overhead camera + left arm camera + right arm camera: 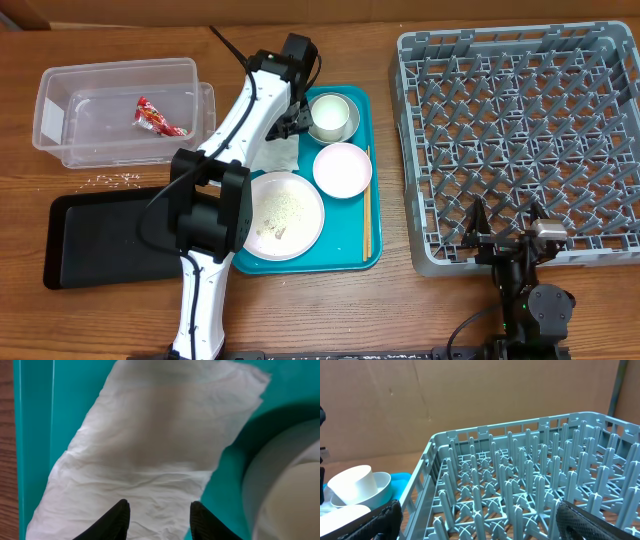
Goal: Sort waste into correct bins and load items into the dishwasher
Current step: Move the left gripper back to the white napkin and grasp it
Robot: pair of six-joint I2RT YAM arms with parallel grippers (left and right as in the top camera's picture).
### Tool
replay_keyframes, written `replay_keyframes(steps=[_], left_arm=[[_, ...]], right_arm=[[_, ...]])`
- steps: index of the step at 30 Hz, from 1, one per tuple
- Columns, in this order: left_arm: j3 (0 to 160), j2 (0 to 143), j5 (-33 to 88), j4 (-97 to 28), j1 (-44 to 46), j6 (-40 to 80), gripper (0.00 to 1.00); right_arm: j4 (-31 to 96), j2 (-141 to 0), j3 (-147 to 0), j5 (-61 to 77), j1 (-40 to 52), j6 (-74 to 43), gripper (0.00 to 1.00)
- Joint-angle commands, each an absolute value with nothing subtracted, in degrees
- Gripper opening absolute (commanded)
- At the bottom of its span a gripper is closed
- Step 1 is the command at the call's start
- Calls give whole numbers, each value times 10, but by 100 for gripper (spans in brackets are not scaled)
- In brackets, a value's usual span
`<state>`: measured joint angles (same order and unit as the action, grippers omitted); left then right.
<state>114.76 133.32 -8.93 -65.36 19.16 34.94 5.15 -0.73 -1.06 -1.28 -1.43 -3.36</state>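
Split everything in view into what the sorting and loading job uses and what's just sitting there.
Job things: napkin, red wrapper, clear tub, black tray, plate, white bowl, cup, chopsticks, dish rack.

Just there: teal tray, cardboard wall.

Wooden bench (100,325), clear tub (100,120) at ten o'clock, glints of light (115,180) at nine, black tray (100,240) at eight, teal tray (340,235) at centre, grey dish rack (405,150) at three
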Motion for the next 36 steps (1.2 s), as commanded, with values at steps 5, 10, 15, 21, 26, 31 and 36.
replay_keyframes(steps=[5, 10, 15, 21, 26, 31, 36], left_arm=[[1106, 1338, -110, -633, 212, 315, 42], [1098, 1338, -111, -631, 215, 313, 43], [1085, 1338, -111, -626, 215, 308, 43], [1061, 1338, -111, -613, 215, 308, 40], [1064, 1338, -111, -613, 215, 308, 31], [1077, 1337, -111, -628, 214, 309, 24], [1098, 1334, -111, -649, 215, 309, 24]], right_arm=[[48, -2, -5, -10, -16, -32, 100], [48, -2, -5, -10, -16, -32, 100], [48, -2, -5, -10, -16, -32, 100], [48, -2, -5, -10, -16, -32, 100], [48, -2, -5, -10, -16, -32, 100], [48, -2, -5, -10, -16, -32, 100], [48, -2, -5, -10, -16, -32, 100]])
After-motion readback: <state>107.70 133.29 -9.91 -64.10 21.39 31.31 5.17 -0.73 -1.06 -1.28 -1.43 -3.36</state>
